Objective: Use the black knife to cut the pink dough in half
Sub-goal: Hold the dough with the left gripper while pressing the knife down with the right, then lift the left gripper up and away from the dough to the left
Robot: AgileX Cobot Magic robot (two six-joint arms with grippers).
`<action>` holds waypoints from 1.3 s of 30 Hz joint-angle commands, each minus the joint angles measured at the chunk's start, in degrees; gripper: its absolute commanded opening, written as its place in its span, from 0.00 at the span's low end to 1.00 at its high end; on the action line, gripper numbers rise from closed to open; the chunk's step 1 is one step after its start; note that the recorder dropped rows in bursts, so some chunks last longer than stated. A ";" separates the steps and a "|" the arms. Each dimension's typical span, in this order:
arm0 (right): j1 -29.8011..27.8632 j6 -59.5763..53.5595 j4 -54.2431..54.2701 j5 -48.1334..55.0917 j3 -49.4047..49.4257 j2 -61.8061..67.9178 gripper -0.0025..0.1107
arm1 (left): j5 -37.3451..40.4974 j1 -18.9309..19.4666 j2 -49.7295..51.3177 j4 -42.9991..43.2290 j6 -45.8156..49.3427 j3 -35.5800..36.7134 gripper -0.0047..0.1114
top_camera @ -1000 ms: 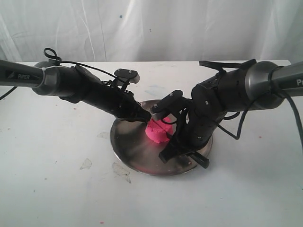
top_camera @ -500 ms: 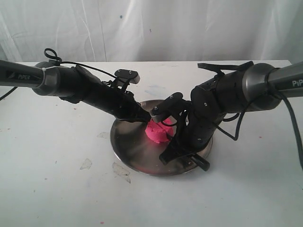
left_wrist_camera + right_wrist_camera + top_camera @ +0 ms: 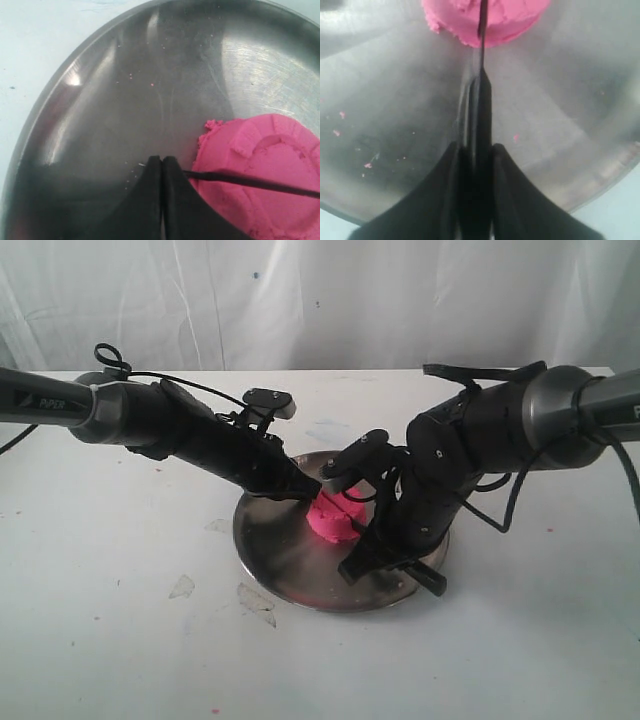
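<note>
Right gripper (image 3: 475, 146) clamped the black knife (image 3: 480, 100), blade across the pink dough (image 3: 452, 17) near the steel plate's (image 3: 390, 75) centre. Left gripper (image 3: 161, 161), fingers together, sat at the dough's 10 o'clock. Pressing straight down, blade centred, seemed best.

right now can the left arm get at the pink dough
Probably yes. The left fingers, shut, are low over the plate right beside the dough, with nothing between them. Only the knife, lying across the dough, crowds that side.
</note>
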 commanded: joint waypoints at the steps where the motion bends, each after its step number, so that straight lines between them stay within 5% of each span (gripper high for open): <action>1: -0.03 -0.31 -0.28 -0.27 0.00 -0.46 0.02 | 1.05 -0.26 0.16 0.19 -0.27 -0.14 0.04; 21: -0.03 -0.68 -0.28 1.83 0.00 1.70 0.02 | 0.01 0.02 -1.56 0.75 -0.27 -0.14 0.04; 39: -0.03 -2.11 -0.44 10.35 0.00 0.12 0.02 | 3.96 5.58 -7.20 2.32 -3.75 -0.02 0.04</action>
